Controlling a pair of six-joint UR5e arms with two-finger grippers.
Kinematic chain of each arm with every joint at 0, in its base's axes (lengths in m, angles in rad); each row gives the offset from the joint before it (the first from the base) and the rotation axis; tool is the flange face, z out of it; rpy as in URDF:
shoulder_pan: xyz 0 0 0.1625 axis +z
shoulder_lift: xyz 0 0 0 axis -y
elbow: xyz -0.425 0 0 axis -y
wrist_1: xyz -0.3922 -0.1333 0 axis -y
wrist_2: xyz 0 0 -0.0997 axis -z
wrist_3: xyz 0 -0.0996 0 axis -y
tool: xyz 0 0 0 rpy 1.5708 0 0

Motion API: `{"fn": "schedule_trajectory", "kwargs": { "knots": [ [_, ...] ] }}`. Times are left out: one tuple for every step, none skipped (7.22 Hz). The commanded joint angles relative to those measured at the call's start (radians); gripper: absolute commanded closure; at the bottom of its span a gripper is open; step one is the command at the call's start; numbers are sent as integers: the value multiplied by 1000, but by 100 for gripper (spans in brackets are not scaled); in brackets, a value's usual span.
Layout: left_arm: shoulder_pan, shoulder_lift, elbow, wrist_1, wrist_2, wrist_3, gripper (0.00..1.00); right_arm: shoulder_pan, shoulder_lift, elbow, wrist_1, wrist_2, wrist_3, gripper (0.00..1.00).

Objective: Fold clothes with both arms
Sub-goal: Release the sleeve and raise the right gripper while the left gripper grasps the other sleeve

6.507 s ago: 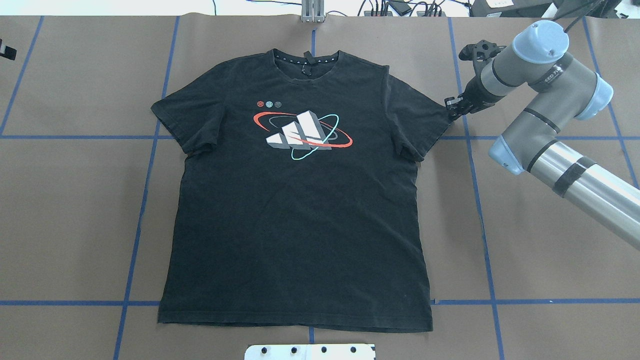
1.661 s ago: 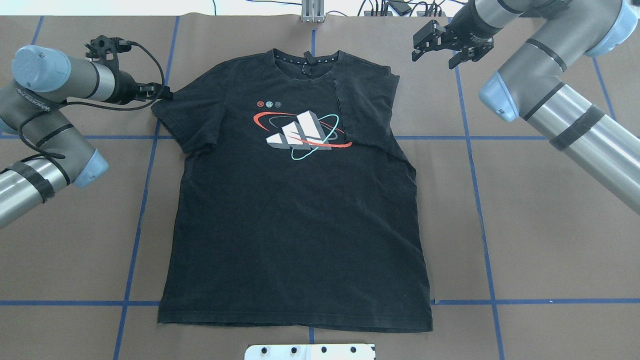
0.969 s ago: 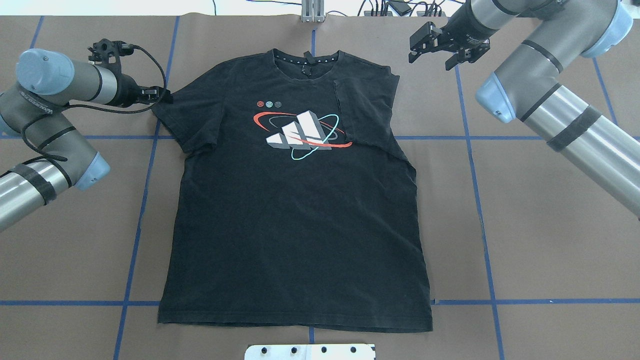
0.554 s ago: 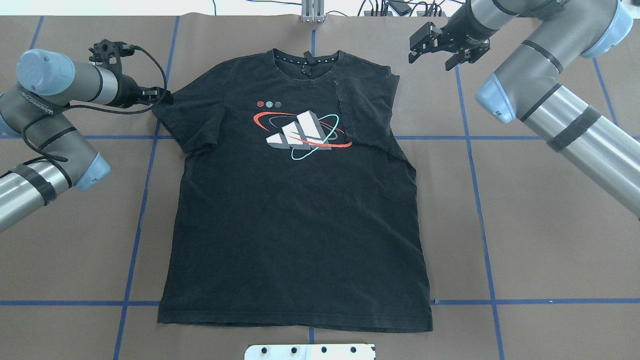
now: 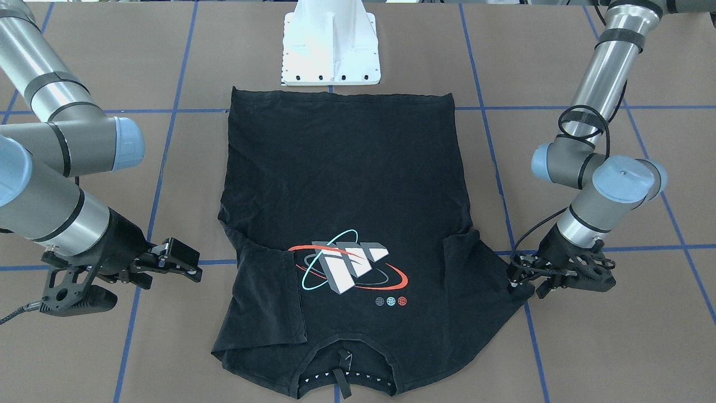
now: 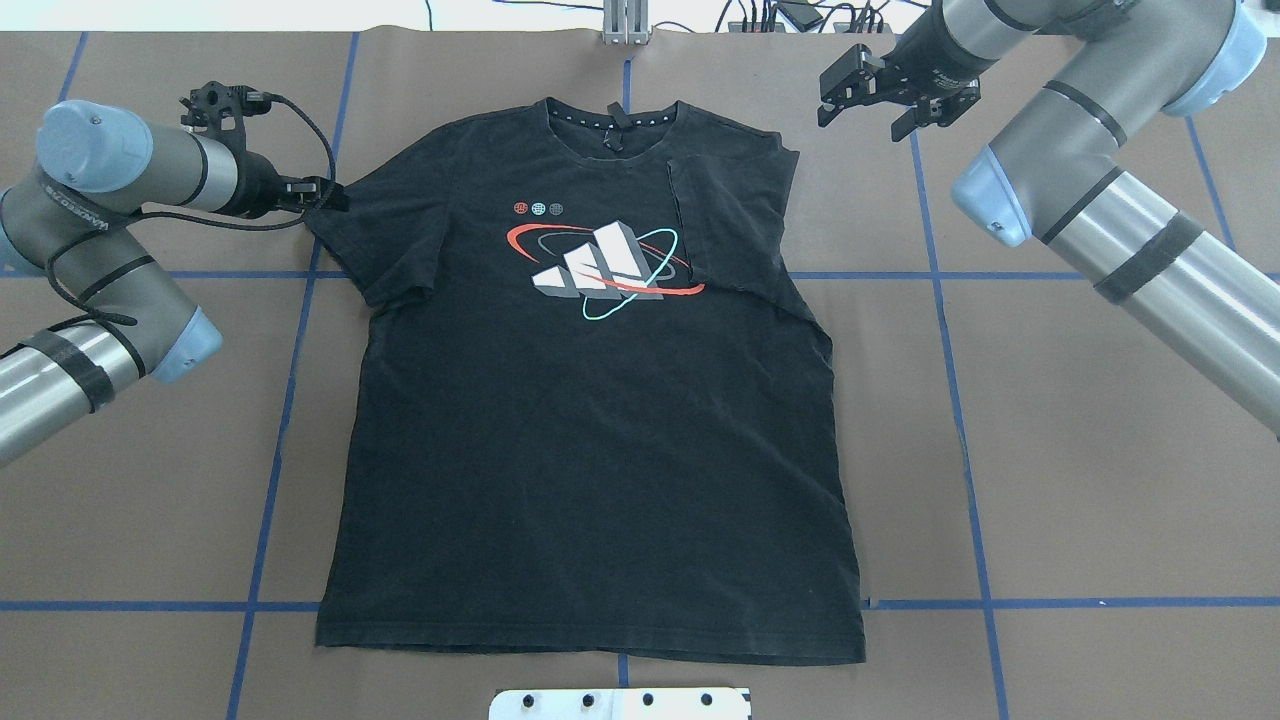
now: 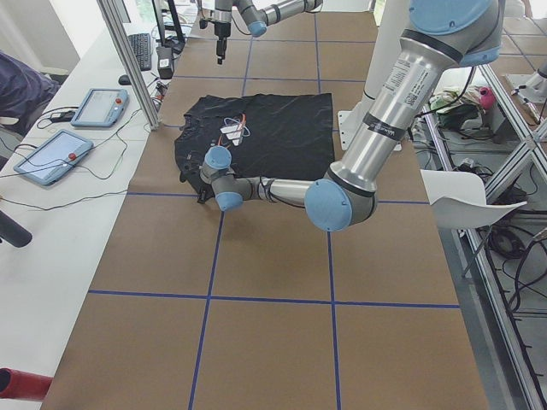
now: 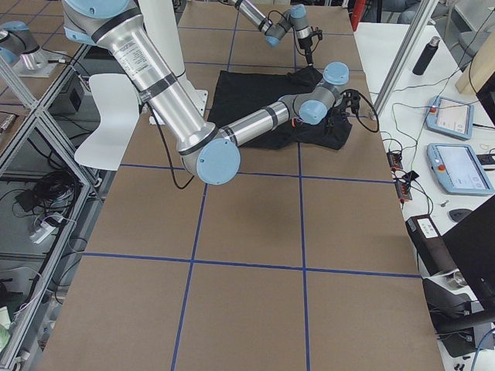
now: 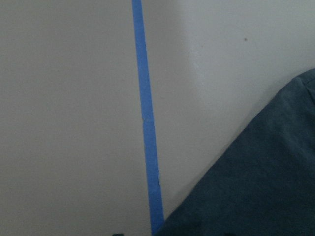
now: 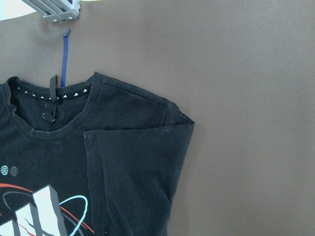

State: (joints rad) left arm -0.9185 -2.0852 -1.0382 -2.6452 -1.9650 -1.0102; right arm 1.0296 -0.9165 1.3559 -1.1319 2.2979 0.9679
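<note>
**Sleeve stage of a two-arm fold.** The black T-shirt [image 6: 600,450] is laid flat and print-side up on the paper-covered desk [image 6: 1100,500]. Its hem is nearest the robot's pedestal [image 5: 330,50] and its collar [image 6: 612,125] farthest from it, so that each sleeve is presented to the arm on its own side.

The sleeve on the robot's right [image 6: 730,215] is seen doubled inward over the chest, its cuff edge reaching the outer ring of the grey block logo [image 6: 600,265]. This half of the step is judged complete. The right claw [image 6: 868,110] is held released and empty, raised off the desk beyond that shoulder and well apart from the cloth. The position is taken to keep it clear of the work while its wrist camera is given a view of the folded sleeve.

The opposite sleeve [image 6: 385,245] is spread flat. The left claw [image 6: 328,195] is set low at the outer tip of this sleeve, touching the cuff. No cloth is pinched between the jaws yet, since the fingers are still open and only closing. In the left wrist view only the cloth's edge and a blue tape line [image 9: 147,123] are shown.

A grasp at the cuff's corner is judged to be favoured because the sleeve can then be carried across as a mirror of the first fold. The body folds are not yet made.
</note>
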Motion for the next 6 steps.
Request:
{"fn": "schedule_trajectory", "kwargs": {
  "knots": [
    [1, 1, -2, 2, 0, -2, 30, 0, 1, -1, 0, 0, 0, 0],
    [1, 1, -2, 2, 0, -2, 37, 0, 1, -1, 0, 0, 0, 0],
    [1, 1, -2, 2, 0, -2, 45, 0, 1, 0, 0, 0, 0, 0],
    [1, 1, -3, 2, 0, -4, 53, 0, 1, 0, 0, 0, 0, 0],
    [1, 1, -5, 4, 0, -4, 67, 0, 1, -1, 0, 0, 0, 0],
    [0, 5, -6, 4, 0, -4, 86, 0, 1, 0, 0, 0, 0, 0]
  ]
}}
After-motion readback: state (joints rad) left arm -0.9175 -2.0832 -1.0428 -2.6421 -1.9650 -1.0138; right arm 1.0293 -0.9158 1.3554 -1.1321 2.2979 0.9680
